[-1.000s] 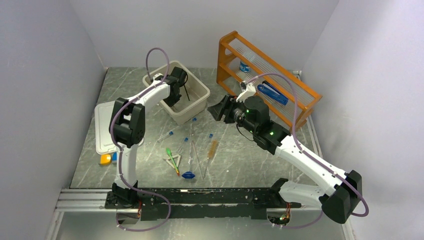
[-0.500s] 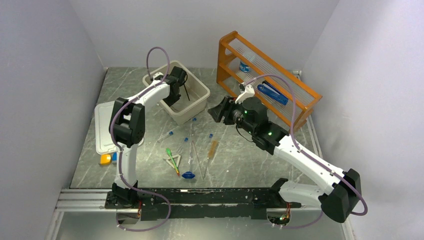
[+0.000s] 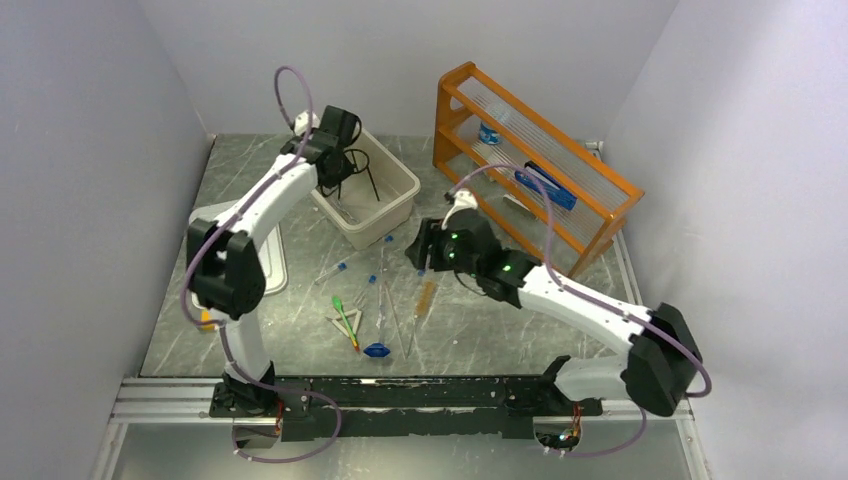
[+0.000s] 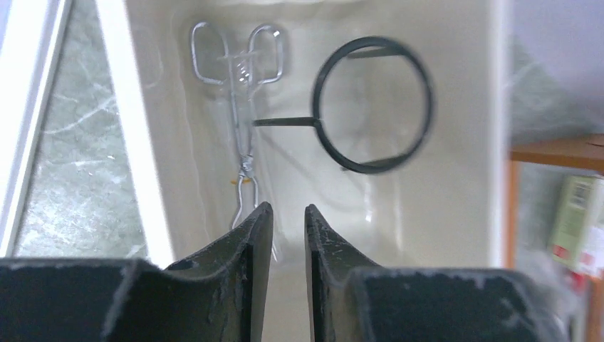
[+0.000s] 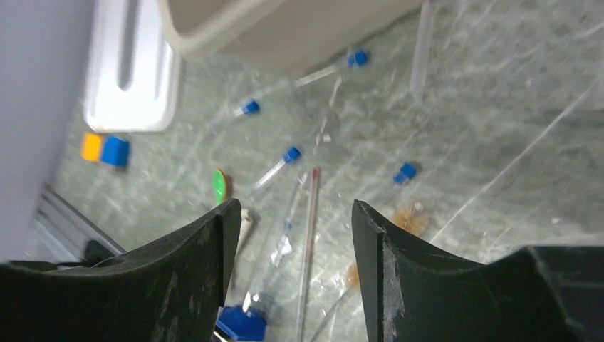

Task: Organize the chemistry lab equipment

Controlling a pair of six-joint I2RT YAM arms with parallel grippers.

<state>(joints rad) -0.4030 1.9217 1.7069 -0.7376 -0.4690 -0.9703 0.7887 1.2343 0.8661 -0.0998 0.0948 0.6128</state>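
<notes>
Black wire ring stand and thin steel tweezers lie in the smooth cream bin, stem meeting tweezers, bare floor around them. Clear blue-capped tubes lie scattered on the marbled table outside. Above the bin the left gripper hangs, jaws a narrow slit apart, empty. Over the tubes the right gripper hangs, jaws wide, gripping nothing.
</notes>
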